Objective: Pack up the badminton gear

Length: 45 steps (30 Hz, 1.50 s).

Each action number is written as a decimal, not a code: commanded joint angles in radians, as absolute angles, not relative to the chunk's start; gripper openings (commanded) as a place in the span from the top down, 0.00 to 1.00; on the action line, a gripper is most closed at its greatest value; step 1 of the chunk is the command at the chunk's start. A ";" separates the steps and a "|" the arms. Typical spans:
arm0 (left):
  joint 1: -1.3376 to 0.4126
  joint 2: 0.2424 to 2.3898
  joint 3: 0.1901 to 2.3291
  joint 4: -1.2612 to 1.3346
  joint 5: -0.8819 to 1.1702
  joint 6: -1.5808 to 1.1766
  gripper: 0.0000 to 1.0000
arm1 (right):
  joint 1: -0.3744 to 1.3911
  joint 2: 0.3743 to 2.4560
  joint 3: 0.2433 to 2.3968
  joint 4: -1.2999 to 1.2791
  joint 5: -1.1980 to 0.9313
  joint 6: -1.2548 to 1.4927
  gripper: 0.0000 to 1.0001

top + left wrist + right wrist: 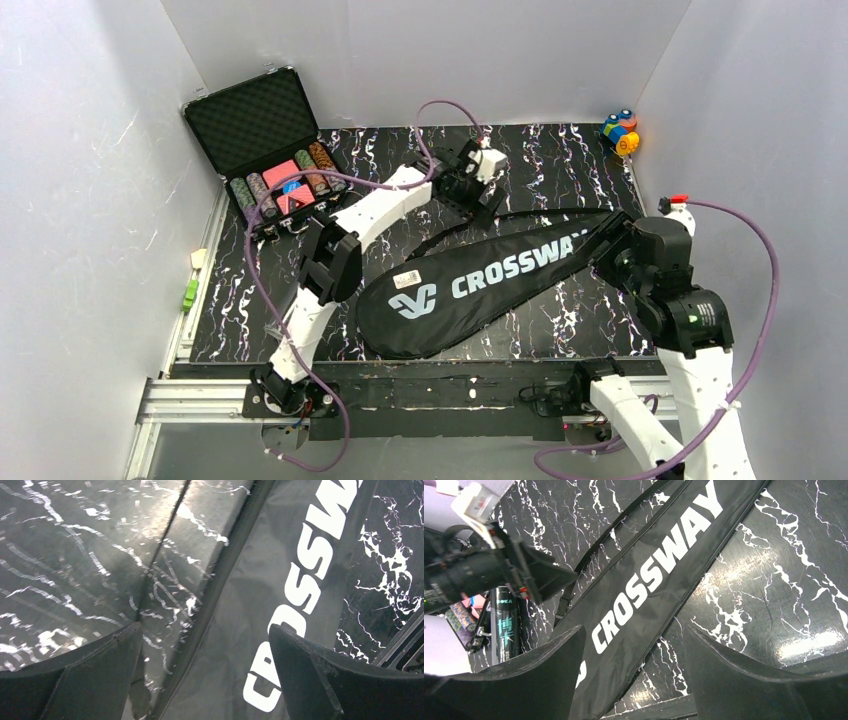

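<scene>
Left hand (204, 635) and right hand (634, 635) both gape empty over the bag (470, 290) beneath them, apparently zipped, while the tube (506, 625) beyond my left hand lies unpacked.

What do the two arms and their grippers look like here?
The left arm and right arm both have white tubular links with black joint housings. Lilac cables loop along both. The left gripper and right gripper have matte black, wedge-shaped fingers. The left wrist bears a white camera block. The right arm carries a small red cap.
</scene>
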<state>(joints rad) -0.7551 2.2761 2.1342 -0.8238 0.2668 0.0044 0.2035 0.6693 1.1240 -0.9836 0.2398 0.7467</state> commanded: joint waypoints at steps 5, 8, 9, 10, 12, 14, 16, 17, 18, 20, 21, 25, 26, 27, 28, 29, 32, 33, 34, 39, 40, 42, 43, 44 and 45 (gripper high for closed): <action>-0.558 1.825 2.185 -0.981 0.146 0.067 0.02 | -0.077 0.904 1.154 -0.784 -0.134 0.656 0.17; -0.090 1.495 1.589 -0.811 0.311 -0.035 0.02 | -0.271 1.112 1.125 -0.704 -0.290 0.642 0.16; 0.046 1.426 1.453 -0.732 0.306 -0.031 0.02 | -0.272 1.095 1.063 -0.603 -0.255 0.652 0.14; 0.134 1.387 1.322 -0.670 0.317 -0.028 0.02 | -0.275 1.081 0.967 -0.502 -0.235 0.670 0.14; 0.234 1.352 1.135 -0.582 0.304 0.031 0.02 | -0.307 1.124 0.855 -0.343 -0.281 0.692 0.12; 0.258 1.339 1.042 -0.517 0.303 0.030 0.02 | -0.325 1.187 0.857 -0.336 -0.330 0.670 0.12; 0.260 1.322 0.975 -0.437 0.301 0.029 0.02 | -0.328 1.198 0.843 -0.305 -0.308 0.645 0.12; 0.261 1.311 0.941 -0.394 0.301 0.025 0.02 | -0.328 1.188 0.820 -0.269 -0.286 0.642 0.12; 0.261 1.301 0.910 -0.351 0.303 0.019 0.02 | -0.329 1.165 0.782 -0.212 -0.261 0.623 0.11; 0.260 1.279 0.853 -0.271 0.311 0.008 0.02 | -0.329 1.074 0.689 -0.090 -0.205 0.599 0.11; 0.260 1.270 0.823 -0.229 0.317 0.008 0.02 | -0.328 1.045 0.667 -0.076 -0.168 0.585 0.11; 0.260 1.236 0.709 -0.029 0.326 -0.030 0.02 | -0.329 1.039 0.622 -0.058 -0.061 0.531 0.11; 0.261 1.233 0.672 0.023 0.328 -0.031 0.02 | -0.328 1.030 0.599 -0.025 -0.050 0.511 0.11; 0.260 1.231 0.657 0.073 0.329 -0.033 0.02 | -0.328 1.022 0.567 0.021 -0.042 0.492 0.11; 0.261 1.232 0.627 0.113 0.332 -0.034 0.02 | -0.328 1.012 0.535 0.068 -0.041 0.462 0.10; 0.260 1.235 0.606 0.152 0.337 -0.036 0.02 | -0.326 1.011 0.513 0.103 -0.047 0.419 0.10; 0.261 1.255 0.548 0.273 0.340 -0.048 0.02 | -0.307 1.016 0.457 0.193 -0.037 0.368 0.10; 0.259 1.262 0.529 0.317 0.336 -0.051 0.02 | -0.293 1.003 0.424 0.256 -0.041 0.334 0.10; 0.260 1.270 0.503 0.371 0.334 -0.058 0.02 | -0.273 0.981 0.385 0.330 -0.043 0.287 0.10; 0.237 1.300 0.396 0.620 0.313 -0.039 0.02 | -0.196 0.897 0.145 0.831 0.020 0.146 0.10; 0.228 1.300 0.374 0.671 0.306 -0.027 0.02 | -0.195 0.894 0.138 0.824 0.040 0.157 0.10; 0.211 1.305 0.353 0.703 0.297 -0.009 0.02 | -0.195 0.894 0.117 0.849 0.031 0.156 0.10; 0.204 1.304 0.343 0.723 0.291 -0.007 0.02 | -0.194 0.898 0.104 0.869 0.028 0.156 0.10; 0.196 1.296 0.340 0.717 0.282 -0.010 0.02 | -0.192 0.900 0.100 0.874 0.028 0.157 0.10; 0.190 1.292 0.328 0.748 0.279 -0.020 0.02 | -0.186 0.911 0.103 0.872 0.028 0.161 0.09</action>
